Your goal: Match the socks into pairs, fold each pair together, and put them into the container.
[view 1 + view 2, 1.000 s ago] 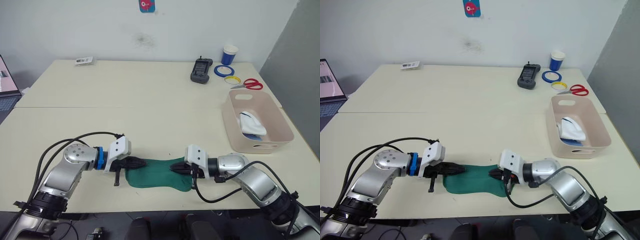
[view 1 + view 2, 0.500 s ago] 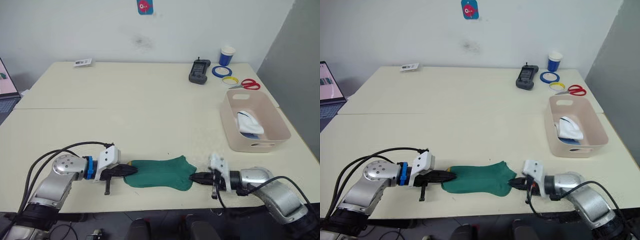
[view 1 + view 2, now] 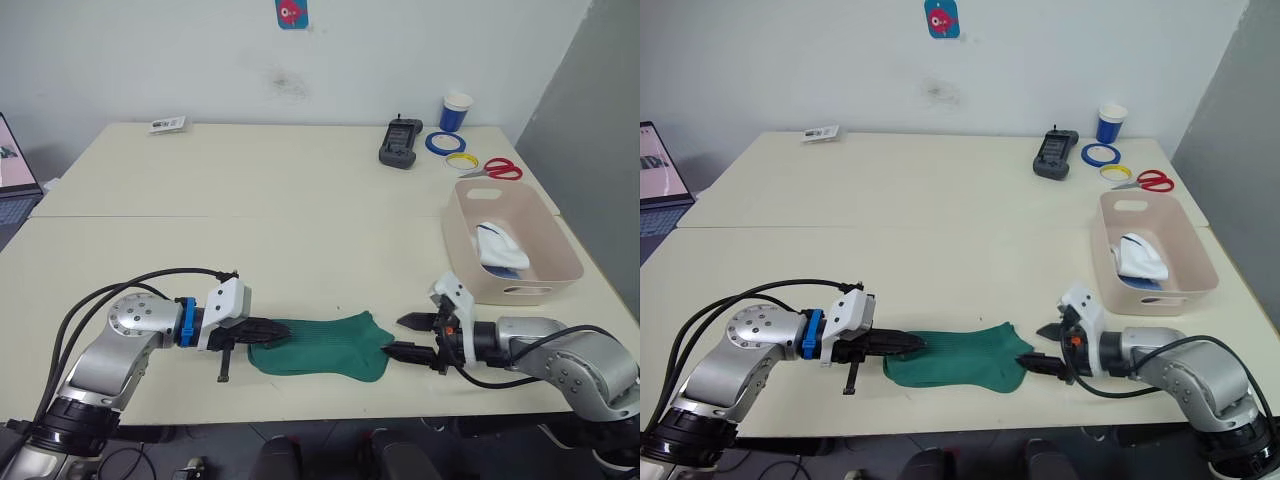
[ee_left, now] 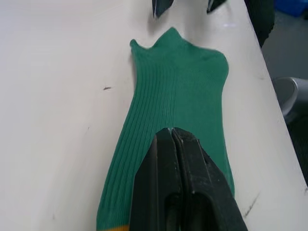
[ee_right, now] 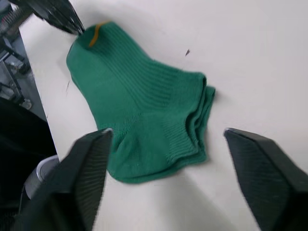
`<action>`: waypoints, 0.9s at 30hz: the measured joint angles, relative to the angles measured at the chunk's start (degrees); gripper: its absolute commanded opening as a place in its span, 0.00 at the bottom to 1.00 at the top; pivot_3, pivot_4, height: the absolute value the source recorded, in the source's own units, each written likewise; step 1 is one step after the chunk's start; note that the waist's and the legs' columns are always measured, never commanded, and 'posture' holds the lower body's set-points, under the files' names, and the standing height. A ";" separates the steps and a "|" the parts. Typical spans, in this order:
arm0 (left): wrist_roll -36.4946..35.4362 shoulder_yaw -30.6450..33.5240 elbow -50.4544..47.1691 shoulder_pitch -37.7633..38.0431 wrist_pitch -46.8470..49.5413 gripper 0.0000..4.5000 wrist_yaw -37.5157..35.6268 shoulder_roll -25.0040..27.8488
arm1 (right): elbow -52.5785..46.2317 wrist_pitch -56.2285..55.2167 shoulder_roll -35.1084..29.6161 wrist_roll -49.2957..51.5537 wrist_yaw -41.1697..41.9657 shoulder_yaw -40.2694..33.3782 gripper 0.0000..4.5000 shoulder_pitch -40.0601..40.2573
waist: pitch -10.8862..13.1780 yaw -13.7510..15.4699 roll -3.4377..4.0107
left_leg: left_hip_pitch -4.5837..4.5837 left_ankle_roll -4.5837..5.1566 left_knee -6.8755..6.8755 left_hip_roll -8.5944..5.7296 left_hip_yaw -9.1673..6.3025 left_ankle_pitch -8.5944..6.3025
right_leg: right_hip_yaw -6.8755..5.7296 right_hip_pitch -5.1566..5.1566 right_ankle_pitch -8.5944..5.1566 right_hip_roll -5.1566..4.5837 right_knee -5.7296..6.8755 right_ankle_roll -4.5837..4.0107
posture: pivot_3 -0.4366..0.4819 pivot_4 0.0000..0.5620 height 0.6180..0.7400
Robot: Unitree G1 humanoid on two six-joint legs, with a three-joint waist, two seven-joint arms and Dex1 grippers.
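My left gripper [image 3: 272, 329] is pinched shut on the toe end of the green socks [image 3: 320, 346], fingers flat on the fabric near the front edge of the table [image 3: 260, 230]. Left wrist view: the two black fingers [image 4: 185, 187] are pressed together w/ no gap, sitting on top of the ribbed green fabric, an orange toe seam just showing beside them. My right gripper [image 3: 408, 336] is spread wide, holding nothing, tips just off the cuff end of the socks; one finger sits higher, the other low by the heel. Right wrist view: both fingers [image 5: 86, 168] far apart w/ the socks' cuff end between and beyond them, not touching that I can see.

Socks look like two stacked, layered edges visible at the cuff in right wrist view. They lie flat, lengthwise btwn my two grippers, toe toward my left, cuff toward my right.

Pink bin [image 3: 540, 235] is on the table's right side, well apart from the green socks. Inside: a white sock bundle [image 3: 497, 243] w/ a bit of light blue sock [image 3: 512, 272] under it.

Far right corner of table: blue-and-white paper cup [image 3: 456, 111], blue tape ring [image 3: 440, 142], yellow tape ring [image 3: 462, 159], red scissors [image 3: 497, 168], black handheld device [image 3: 400, 141]. Small card [image 3: 168, 124] at far left. Laptop edge [image 3: 12, 165] at far left of view.
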 measured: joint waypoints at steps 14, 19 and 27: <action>0.88 -0.11 -0.32 1.14 -0.72 0.00 1.04 -0.40 | 2.63 12.98 7.57 2.75 -3.12 1.40 0.54 -4.48 | 0.00 0.01 0.00 | -0.01 0.00 0.00 0.03 -0.03 0.00 | 0.01 0.00 0.00 0.02 -0.01 0.00 | 0.48 0.27 1.00; 0.64 1.46 -0.35 1.50 -0.49 0.00 1.96 -0.31 | 5.68 15.13 10.67 3.84 -5.10 -1.29 0.13 -4.57 | 0.00 0.02 0.00 | -0.01 0.00 0.00 0.03 -0.02 0.00 | 0.00 0.00 0.00 0.01 0.00 0.00 | 0.48 0.27 1.00; -0.09 2.25 -0.93 1.47 0.43 0.00 3.51 -0.47 | 10.83 16.40 6.55 5.38 -2.01 -6.09 0.01 -6.87 | 0.01 0.04 0.02 | -0.02 0.00 0.00 0.01 0.00 0.00 | 0.01 0.00 0.00 0.00 -0.02 0.00 | 0.48 0.27 1.00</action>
